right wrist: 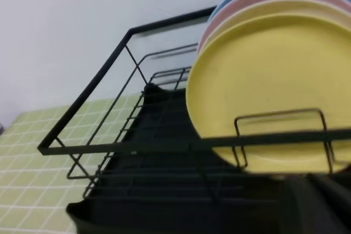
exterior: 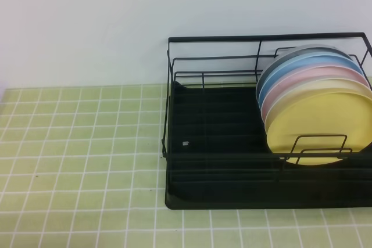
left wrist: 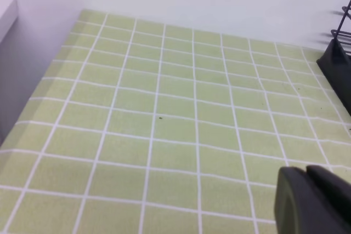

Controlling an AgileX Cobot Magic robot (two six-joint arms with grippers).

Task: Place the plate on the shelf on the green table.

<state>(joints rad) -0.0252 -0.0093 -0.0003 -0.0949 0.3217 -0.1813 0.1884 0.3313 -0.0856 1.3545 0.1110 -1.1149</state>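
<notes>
Plate | pale-yellow, upright, frontmost in stack w/ pink plate behind, in shelf at green table right edge | likely stiff, glossy-slick, breakable; grip at rim | left gripper: jaws can't tell | right: unseen

A plain white wall rises behind the bench's back edge, evenly lit and bare. In the left wrist view a pale wall also runs along the bench's left edge, meeting the back wall at the far-left corner.
</notes>
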